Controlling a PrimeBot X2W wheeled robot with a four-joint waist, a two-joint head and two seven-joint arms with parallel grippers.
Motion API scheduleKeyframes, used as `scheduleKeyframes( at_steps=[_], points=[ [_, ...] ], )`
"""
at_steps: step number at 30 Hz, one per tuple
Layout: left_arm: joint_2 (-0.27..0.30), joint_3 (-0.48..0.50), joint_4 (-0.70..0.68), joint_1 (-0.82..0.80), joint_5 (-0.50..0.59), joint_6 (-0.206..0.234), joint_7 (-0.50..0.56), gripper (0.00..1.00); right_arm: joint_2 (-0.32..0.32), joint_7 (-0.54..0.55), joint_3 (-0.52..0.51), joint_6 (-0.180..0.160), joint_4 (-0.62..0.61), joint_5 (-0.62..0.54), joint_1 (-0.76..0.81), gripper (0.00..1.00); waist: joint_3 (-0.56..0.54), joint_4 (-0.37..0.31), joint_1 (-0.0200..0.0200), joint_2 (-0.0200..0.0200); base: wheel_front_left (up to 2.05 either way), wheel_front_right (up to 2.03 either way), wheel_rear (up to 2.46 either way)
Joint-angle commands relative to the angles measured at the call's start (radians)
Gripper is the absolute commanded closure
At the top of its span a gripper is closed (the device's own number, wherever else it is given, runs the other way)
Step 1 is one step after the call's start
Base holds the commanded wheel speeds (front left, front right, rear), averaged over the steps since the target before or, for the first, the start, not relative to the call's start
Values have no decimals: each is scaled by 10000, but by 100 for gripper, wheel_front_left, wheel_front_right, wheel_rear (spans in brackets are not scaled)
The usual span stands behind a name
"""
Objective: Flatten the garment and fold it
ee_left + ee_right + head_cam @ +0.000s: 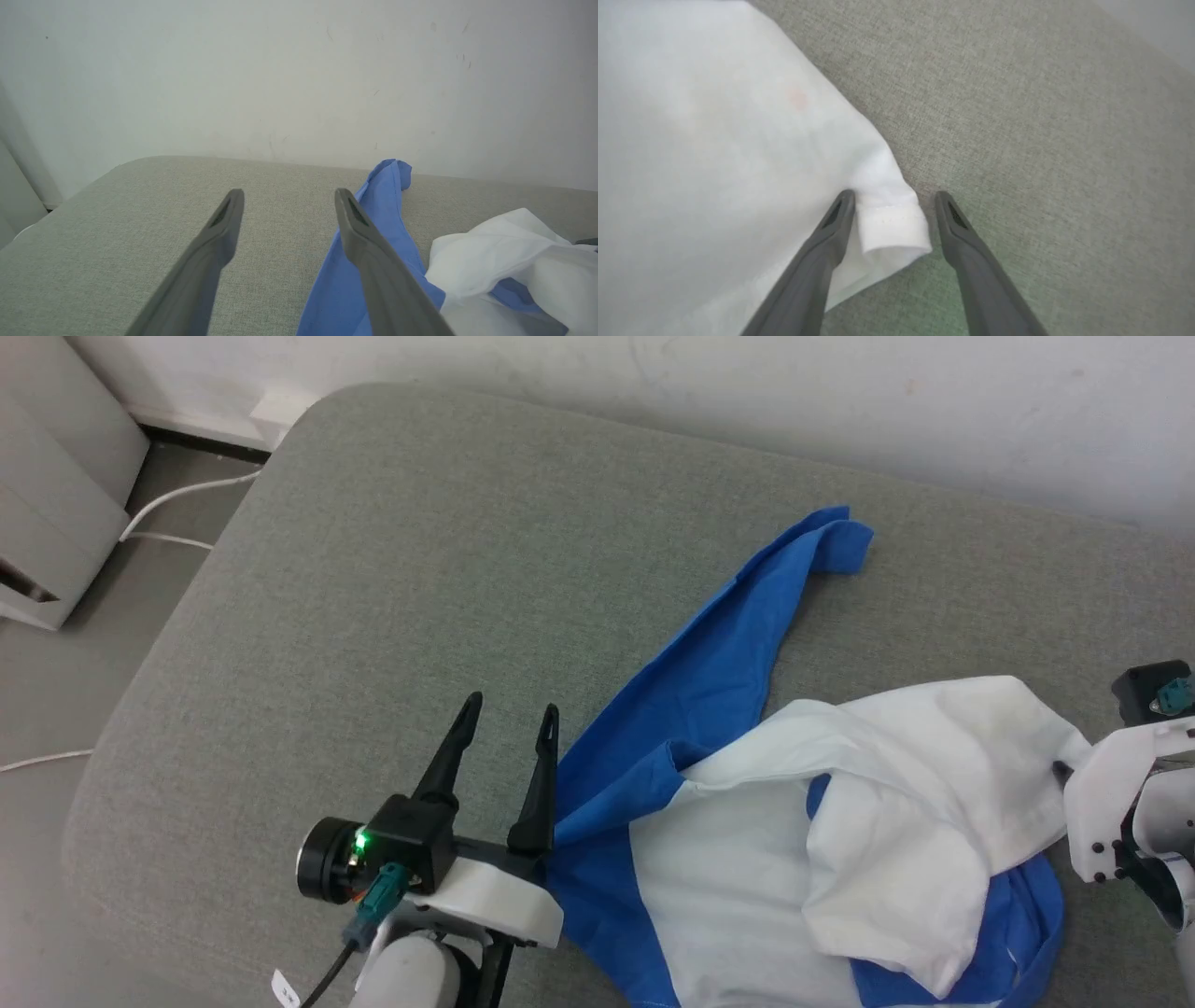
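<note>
The left claw [513,702] is hanging spread beside the garment [896,784], by its blue sleeve; the right claw [895,192], also spread, is straddling a white hem.

Grey woven-fabric padded surface [420,569], rounded corner far left. Scuffed white wall [747,392] behind. Pale grey cabinet [56,504] at left on grey floor [56,691]; thin white cables [177,495] between cabinet and surface.

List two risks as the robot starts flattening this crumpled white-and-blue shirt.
The open right claw straddles just the hemmed white corner of the soft white-and-blue T-shirt; a pinch there might slip off.
The open left claw sits beside the long blue sleeve, and could close on nothing.
</note>
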Motion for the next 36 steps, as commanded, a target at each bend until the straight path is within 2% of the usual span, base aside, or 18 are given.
scheduleKeyframes(
  at_steps=[1, 7, 13, 21, 24, 26, 30, 36],
  points=[
    [-58, 65, 30, 24, 100, -68, -48, 0, 105, 27, 224, -9, 401, 81, 265, 100, 94, 88, 0, -1, 0, 0, 0],
    [-139, 227, 188, 83, 176, -236, -48, 0, 191, -1055, 78, -9, 291, 456, 469, 100, -244, -331, 0, -1, 0, 0, 0],
    [-166, 365, 356, 285, 283, -414, -49, 0, 348, -1840, -436, -9, -1307, 1223, 874, 100, -871, -916, 0, -1, 0, 0, 0],
    [-203, 389, 445, 571, 338, -563, -49, 0, 860, -854, -2049, -9, -5020, 2326, 1003, 100, -1370, -1238, 0, -1, 0, 0, 0],
    [-218, 332, 453, 627, 318, -624, -49, 0, 1233, -244, -2694, -9, -5927, 2441, 555, 100, -1355, -1145, 0, -1, 0, 0, 0],
    [-227, 281, 447, 630, 287, -665, -49, 0, 1256, 78, -2972, -9, -6307, 2178, 128, 100, -1258, -1008, 0, -1, 0, 0, 0],
    [-242, 157, 432, 531, 213, -699, -49, 0, 1134, 402, -3358, -9, -6387, 1289, -1033, 100, -942, -621, 0, -1, 0, 0, 0],
    [-251, -211, 379, 298, -148, -577, -49, 0, 990, 625, -3657, -9, -4741, -98, -2871, 100, -264, 31, 0, -1, 0, 0, 0]
  ],
)
